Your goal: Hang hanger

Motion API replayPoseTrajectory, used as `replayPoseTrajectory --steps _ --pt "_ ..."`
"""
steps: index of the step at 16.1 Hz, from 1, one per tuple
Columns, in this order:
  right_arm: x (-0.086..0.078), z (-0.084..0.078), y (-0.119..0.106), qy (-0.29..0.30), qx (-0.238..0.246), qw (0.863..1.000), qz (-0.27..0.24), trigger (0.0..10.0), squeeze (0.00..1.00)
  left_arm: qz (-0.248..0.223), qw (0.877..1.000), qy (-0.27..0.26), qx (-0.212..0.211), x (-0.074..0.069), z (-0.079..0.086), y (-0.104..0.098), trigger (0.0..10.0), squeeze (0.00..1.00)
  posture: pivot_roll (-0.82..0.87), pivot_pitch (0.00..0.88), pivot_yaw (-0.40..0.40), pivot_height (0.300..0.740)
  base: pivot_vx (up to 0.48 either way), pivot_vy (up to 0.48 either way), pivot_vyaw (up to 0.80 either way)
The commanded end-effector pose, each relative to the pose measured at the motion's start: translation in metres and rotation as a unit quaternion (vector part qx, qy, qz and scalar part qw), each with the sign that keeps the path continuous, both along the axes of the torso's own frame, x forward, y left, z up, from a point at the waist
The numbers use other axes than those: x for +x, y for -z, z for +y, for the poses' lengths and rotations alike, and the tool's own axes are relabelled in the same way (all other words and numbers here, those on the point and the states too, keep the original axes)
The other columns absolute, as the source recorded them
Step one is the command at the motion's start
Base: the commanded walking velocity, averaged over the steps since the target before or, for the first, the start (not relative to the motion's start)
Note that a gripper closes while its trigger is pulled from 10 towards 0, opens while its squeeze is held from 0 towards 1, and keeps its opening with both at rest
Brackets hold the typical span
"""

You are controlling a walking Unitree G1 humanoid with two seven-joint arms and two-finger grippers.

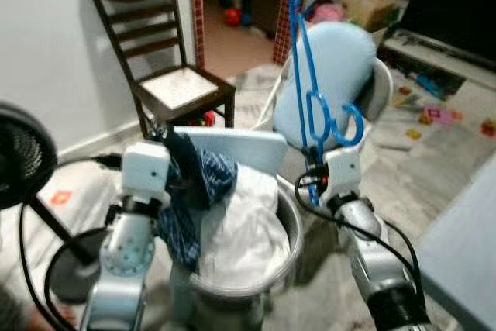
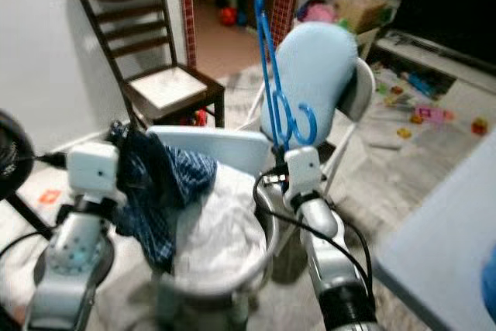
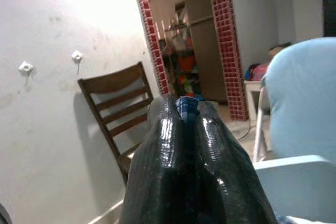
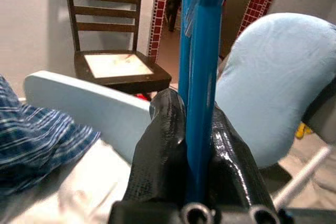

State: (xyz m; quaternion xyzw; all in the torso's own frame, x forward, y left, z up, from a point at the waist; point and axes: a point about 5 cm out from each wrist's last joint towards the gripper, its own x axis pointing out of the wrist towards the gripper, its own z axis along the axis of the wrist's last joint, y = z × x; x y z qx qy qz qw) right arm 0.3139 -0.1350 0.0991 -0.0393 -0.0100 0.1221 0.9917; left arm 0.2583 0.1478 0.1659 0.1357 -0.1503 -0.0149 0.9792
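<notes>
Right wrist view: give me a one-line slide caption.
Right gripper shut on the upright blue hanger, with the wooden chair beyond.

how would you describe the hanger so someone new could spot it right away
Start at the round laundry basket heaped with white cloth, in front of the pale blue chair. Just to its right, the right gripper holds the hanger upright. It is the one thin, bright blue plastic thing, with a hook curling beside it.

Laundry basket [image 1: 288,247] = ref: cloth pile in it, plaid garment [image 1: 194,191] over its left rim. Wooden chair [image 1: 167,67] behind-left of basket, padded chair [image 1: 333,75] behind-right. Fan [image 1: 23,156] left of basket.
</notes>
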Motion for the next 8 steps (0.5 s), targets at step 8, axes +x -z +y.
replayPoseTrajectory --steps 8 --pt "-0.0005 0.0024 -0.001 -0.006 0.004 1.0 -0.003 10.0 0.0 -0.019 1.0 0.018 0.005 -0.0029 -0.0043 -0.016 10.0 0.0 0.07 0.008 -0.07 0.74 -0.204 0.0 0.0"
